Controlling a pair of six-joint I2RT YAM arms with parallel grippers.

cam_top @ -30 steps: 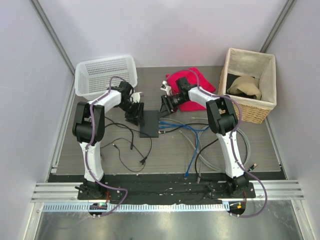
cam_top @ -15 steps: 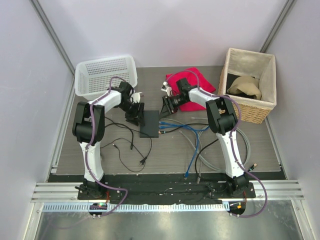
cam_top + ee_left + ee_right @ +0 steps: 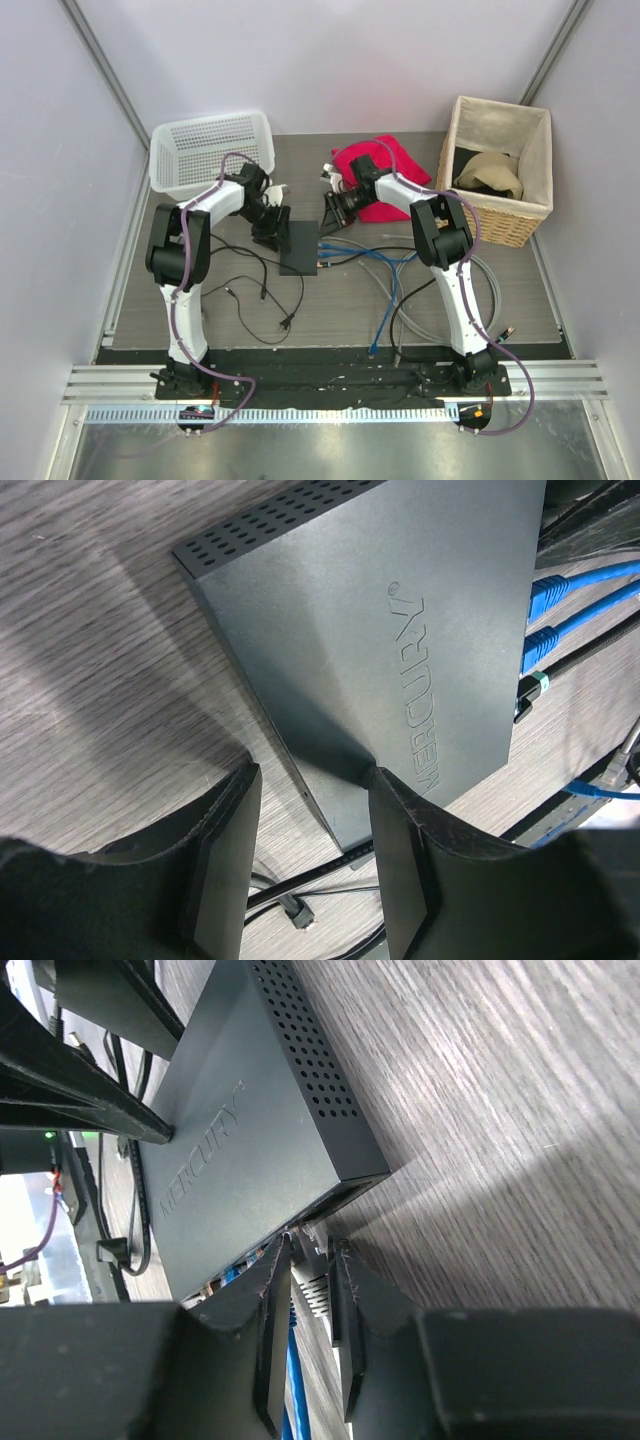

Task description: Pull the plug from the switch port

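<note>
Right gripper point(image 3: 310, 1260) is the one sitting on the socket side, so that's the arm you're pulling with. Your left gripper point(image 3: 315, 785) is hanging out on the opposite long side with its jaws spread apart. It's straddling the box's edge near a corner, one jaw over the lid and the other over the table point(image 3: 90, 610). I'm reading that as bracing, not grabbing.

Between them the switch point(image 3: 298, 250) is lying flat, its long axis running near-to-far in the top view. The sockets are lining the thin side that's facing your right arm. A bunch of blue cables point(image 3: 590, 575) are coming out of that side and trailing off across the right arm's half of the table.

Now the small bit: the grey plug point(image 3: 311, 1288) is sitting in the end socket, right next to the vented short side. The right gripper is squeezing in on it with hardly any gap showing, so I'm calling that clamped. The plug is pointing straight out, crosswise to the long axis, so I'd say you're wanting a level pull directly away from the box, out to the right.
</note>
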